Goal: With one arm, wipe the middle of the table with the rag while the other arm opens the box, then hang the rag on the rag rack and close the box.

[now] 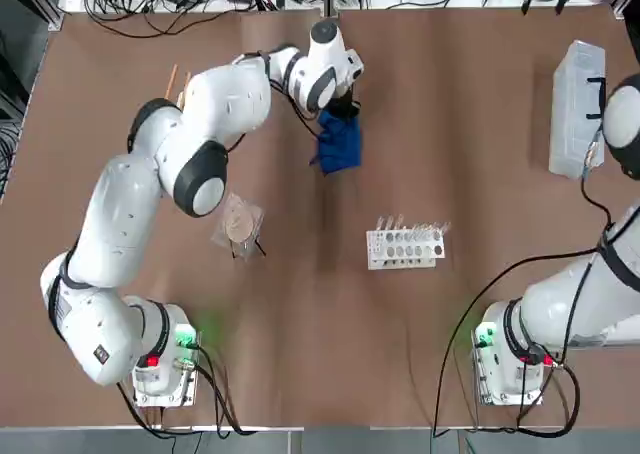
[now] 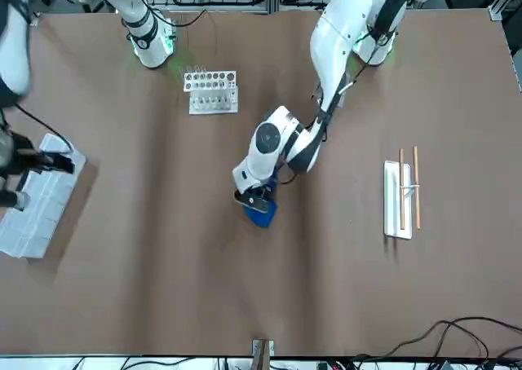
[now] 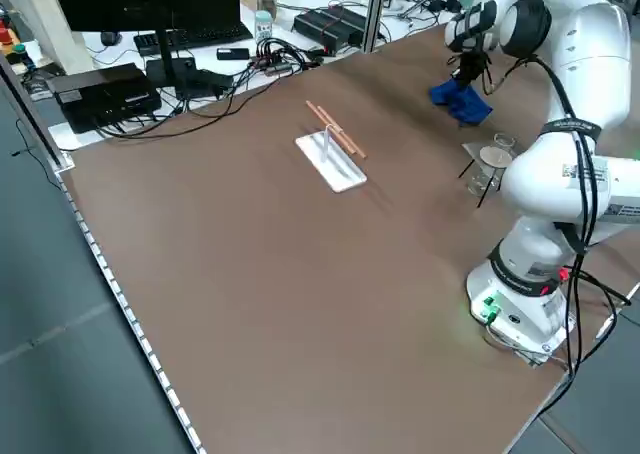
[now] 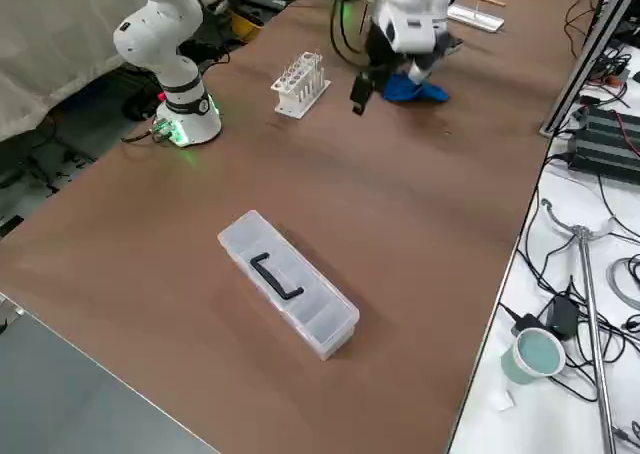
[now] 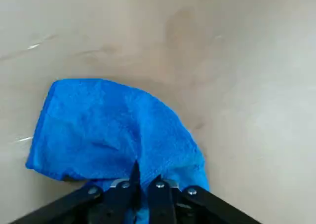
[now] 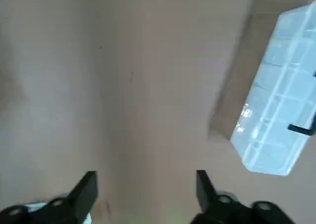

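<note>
Left end effector [image 5: 143, 184] pinched the bunched blue rag [image 5: 118, 130] against the desk [image 1: 300, 304], inward from its far edge. Right end effector [image 6: 145, 184] was spread beside the closed, translucent box [image 4: 290, 282], near the desk's right edge. Legible writing: none.

A soft, bright blue cloth rag [image 1: 340, 142] lay bunched and creased on the broad, flat brown table [image 1: 310, 324], between its centre and far edge. Toward the far right corner sat a long, rectangular, translucent whitish plastic box [image 4: 290, 284], black-handled, lid shut. Toward the far left corner stood a white rectangular rack with thin wooden rods [image 3: 331, 162].
</note>
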